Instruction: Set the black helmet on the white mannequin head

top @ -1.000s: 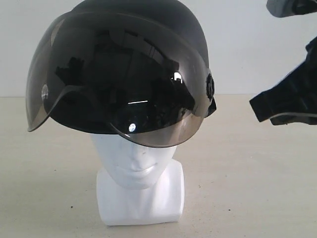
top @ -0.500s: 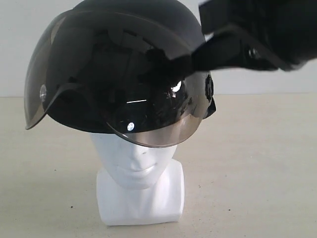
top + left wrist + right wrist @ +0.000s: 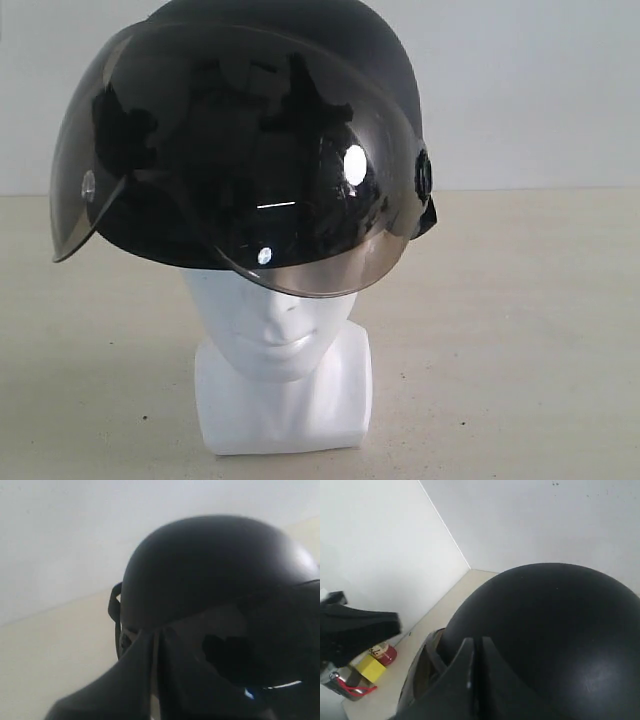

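Matte black helmet [image 3: 300, 35], smoky curved visor [image 3: 240, 170], sat on the glossy white mannequin head [image 3: 275, 335]; left hand [image 3: 153, 632] and right hand [image 3: 476, 642] pinched shut, empty.

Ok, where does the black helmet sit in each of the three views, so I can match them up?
Exterior view: black helmet fills the upper left and centre, on the white mannequin head.
Left wrist view: black helmet fills centre and right of the picture.
Right wrist view: black helmet fills the picture's lower right.
Shared landmark: the table-wall seam behind it.
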Controlling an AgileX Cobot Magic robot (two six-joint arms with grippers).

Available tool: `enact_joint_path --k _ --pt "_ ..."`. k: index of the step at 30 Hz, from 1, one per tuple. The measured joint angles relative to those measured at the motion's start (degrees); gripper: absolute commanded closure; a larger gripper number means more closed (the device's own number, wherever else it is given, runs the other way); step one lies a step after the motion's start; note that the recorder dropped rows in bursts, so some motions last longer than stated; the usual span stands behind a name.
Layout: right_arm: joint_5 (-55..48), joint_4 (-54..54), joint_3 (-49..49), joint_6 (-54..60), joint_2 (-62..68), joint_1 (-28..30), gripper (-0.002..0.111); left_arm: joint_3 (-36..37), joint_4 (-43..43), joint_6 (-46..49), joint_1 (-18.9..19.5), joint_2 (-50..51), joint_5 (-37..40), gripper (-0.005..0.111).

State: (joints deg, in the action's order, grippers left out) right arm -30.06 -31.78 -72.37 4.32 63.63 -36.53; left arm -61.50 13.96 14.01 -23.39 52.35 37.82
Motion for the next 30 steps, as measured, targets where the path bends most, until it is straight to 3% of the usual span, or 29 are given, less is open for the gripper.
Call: enact_joint_path --k 2,7,13,26,28,30 --pt "2.34 -1.02 0.00 2.11 1.53 0.00 0.107 0.00 3.95 2.36 0.00 5.86 -2.20 0.102" --pt "3.08 -1.33 -0.09 3.16 2.82 0.00 0.107 0.00 13.95 11.82 0.00 8.11 -6.12 0.102" --pt "0.31 -1.05 -0.09 5.10 4.30 -0.03 0.107 0.00 21.12 19.11 0.00 8.23 -3.92 0.102" --pt "6.86 2.95 -0.09 11.03 4.52 0.38 0.107 0.00 23.98 18.06 0.00 5.26 0.61 0.102" --pt "5.65 2.67 -2.43 6.91 5.71 3.55 0.107 -0.38 24.49 15.90 0.00 5.14 0.33 0.102" --pt "-3.94 2.68 -9.37 4.79 7.72 9.57 0.107 -2.50 24.61 12.51 0.00 5.14 1.24 0.102"
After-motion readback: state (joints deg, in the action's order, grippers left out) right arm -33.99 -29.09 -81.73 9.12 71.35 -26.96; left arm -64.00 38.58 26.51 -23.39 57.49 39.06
